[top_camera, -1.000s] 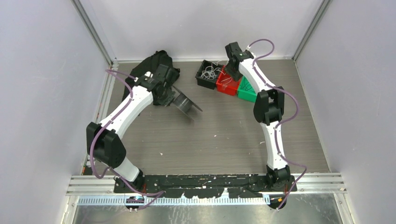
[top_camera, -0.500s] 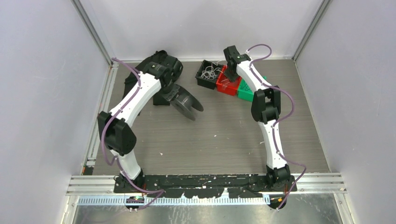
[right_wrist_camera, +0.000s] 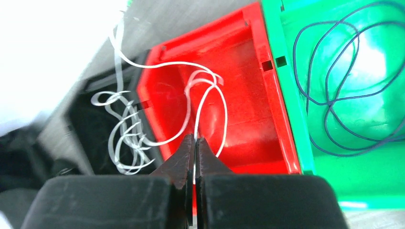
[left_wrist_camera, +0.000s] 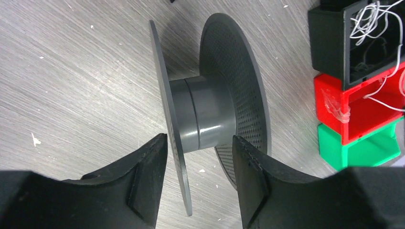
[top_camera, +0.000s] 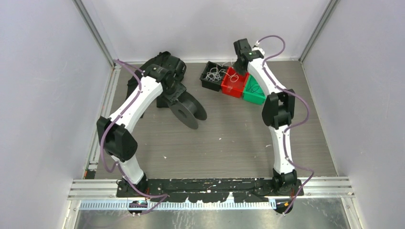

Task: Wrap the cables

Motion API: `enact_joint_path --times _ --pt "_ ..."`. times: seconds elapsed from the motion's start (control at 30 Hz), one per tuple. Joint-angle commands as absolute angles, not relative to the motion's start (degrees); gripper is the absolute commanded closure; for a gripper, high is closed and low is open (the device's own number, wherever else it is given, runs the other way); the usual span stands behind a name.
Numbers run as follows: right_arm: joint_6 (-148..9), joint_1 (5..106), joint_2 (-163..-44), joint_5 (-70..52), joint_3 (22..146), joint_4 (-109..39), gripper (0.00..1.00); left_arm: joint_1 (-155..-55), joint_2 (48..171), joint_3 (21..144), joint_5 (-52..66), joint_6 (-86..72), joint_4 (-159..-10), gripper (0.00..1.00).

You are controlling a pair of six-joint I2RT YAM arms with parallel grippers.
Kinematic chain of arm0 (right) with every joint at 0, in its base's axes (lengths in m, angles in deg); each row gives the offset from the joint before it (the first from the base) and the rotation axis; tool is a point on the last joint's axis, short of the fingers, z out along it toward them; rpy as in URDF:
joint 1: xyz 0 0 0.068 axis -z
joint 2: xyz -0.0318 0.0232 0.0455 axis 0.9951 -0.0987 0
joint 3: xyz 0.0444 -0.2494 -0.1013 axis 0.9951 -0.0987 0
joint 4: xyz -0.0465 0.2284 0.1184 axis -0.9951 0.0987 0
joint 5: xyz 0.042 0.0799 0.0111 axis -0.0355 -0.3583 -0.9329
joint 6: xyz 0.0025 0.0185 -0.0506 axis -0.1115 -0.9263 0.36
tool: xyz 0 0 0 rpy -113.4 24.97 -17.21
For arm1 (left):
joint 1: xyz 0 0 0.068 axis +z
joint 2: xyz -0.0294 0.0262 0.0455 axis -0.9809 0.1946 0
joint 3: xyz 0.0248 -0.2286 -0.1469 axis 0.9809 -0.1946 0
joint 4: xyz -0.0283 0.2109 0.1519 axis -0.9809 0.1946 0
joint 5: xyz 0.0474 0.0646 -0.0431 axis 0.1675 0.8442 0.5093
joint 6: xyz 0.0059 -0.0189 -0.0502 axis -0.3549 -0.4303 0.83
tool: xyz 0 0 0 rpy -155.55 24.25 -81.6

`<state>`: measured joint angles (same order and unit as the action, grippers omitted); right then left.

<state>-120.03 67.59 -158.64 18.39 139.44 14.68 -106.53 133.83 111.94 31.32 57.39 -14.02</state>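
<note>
Top cam shows the whole layout: a grey spool (top_camera: 188,109) on edge on the wood-grain table (top_camera: 229,143), w/ three small bins in a row at the far side, black bin (top_camera: 206,82), red bin (top_camera: 230,88), green bin (top_camera: 256,98). It can't show finger state; the wrist cams do. Only the R wrist cam shows inside the bins clearly.

Black bin (right_wrist_camera: 79,119) holds the cables (right_wrist_camera: 122,143), a curly white tangle. One white cable (right_wrist_camera: 201,109) runs over the shared wall into the red bin (right_wrist_camera: 270,109) and loops there. Green bin (right_wrist_camera: 293,119) holds a thin dark wire (right_wrist_camera: 334,98) in loose coils.

R gripper (right_wrist_camera: 194,143) hangs over the red bin, fingers pressed together, pinching that white cable.

L gripper (left_wrist_camera: 198,150) is spread apart, the spool (left_wrist_camera: 210,114) hub and thin near flange between the fingers. Can't tell if either pad touches it. L wrist cam also catches the bins at the right edge, white strands (left_wrist_camera: 372,19) in the black one (left_wrist_camera: 329,38).
</note>
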Motion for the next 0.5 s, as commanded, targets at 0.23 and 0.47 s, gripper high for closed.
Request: enact_joint_path --times 0.23,0.47 --pt "-108.02 67.55 -134.96 14.97 140.19 5.62 0.99 -106.73 127.74 110.67 31.06 52.61 -19.79 0.44" --pt "-101.13 67.46 -127.85 5.16 152.79 6.71 0.99 -106.73 123.83 108.54 30.65 47.06 -27.26 0.43"
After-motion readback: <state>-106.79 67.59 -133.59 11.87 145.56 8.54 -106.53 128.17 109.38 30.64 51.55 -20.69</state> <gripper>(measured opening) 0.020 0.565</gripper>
